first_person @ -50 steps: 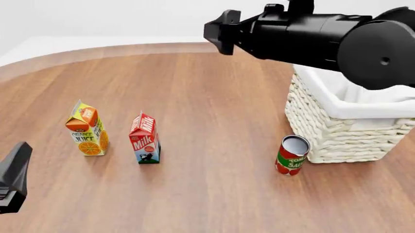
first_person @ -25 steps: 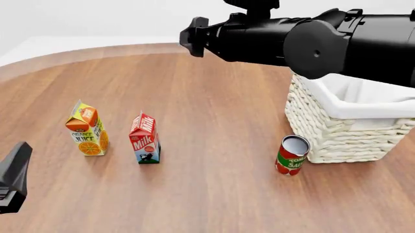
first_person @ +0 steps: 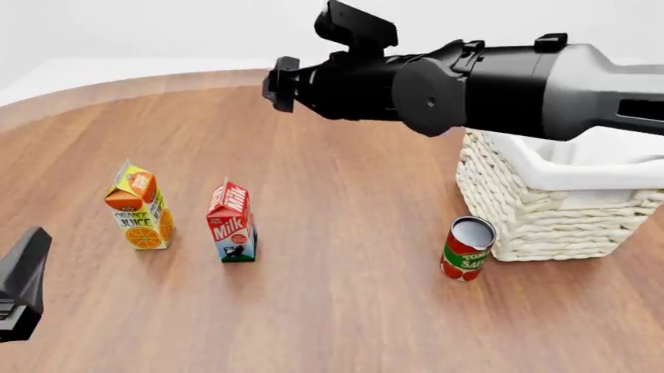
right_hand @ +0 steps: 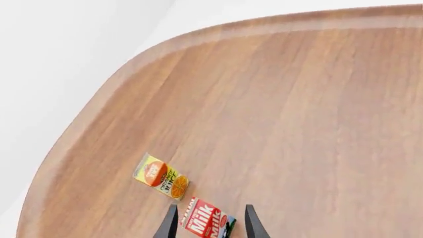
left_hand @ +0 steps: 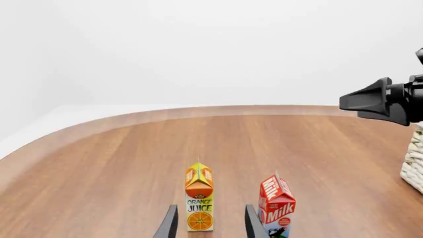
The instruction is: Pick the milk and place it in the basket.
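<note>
Left hand (first_person: pixel 21 284) unmoved low at the surface (first_person: pixel 343 233) edge, fingers parted, juice carton (first_person: pixel 138 206) ahead between them. Milk (first_person: pixel 232 222) upright, untouched, below and left of the right hand (first_person: pixel 278 84). Right hand swung further left since earlier, released, holding nothing, now well clear of basket (first_person: pixel 539 210) and can (first_person: pixel 467 248).

Wooden table (first_person: pixel 343 179) — upright juice carton (first_person: pixel 139 206), milk (first_person: pixel 232 222) just beside, tomato-sauce can (first_person: pixel 467 249) touching basket (first_person: pixel 539 210).
</note>
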`<state>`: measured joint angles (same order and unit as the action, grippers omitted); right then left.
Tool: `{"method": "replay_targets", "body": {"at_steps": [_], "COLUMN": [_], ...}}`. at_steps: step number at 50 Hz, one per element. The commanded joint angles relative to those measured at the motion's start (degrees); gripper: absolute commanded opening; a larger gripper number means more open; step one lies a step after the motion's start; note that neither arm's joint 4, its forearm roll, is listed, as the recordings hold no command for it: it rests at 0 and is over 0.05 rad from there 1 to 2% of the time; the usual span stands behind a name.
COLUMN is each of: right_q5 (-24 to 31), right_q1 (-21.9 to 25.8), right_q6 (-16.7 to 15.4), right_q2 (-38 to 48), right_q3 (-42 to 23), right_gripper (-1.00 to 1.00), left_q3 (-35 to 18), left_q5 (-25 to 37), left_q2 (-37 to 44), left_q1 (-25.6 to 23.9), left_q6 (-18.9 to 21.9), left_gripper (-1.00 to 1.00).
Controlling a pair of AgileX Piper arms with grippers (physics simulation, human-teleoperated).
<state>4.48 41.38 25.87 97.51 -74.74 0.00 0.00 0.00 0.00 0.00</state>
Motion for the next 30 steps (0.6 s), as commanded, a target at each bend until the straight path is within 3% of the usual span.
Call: {"method": "replay_targets", "body": {"at_steps": [1,30], "right_q5": [0.25,3.09], "right_q1": [0.62,3.25], "right_q6": [2.27,3.55], "right_q2": [4.58,11.81], "right_q3": [-2.75,-8.52], "right_gripper": [1.0,1.0], "left_q3": [0.0,0.0], "left_q5": [0.0,0.0], "left_q2": [0.0,0.0], "left_q1": [0.0,0.0], "left_q6": [0.0,0.0], "left_gripper": [1.0,1.0]}}
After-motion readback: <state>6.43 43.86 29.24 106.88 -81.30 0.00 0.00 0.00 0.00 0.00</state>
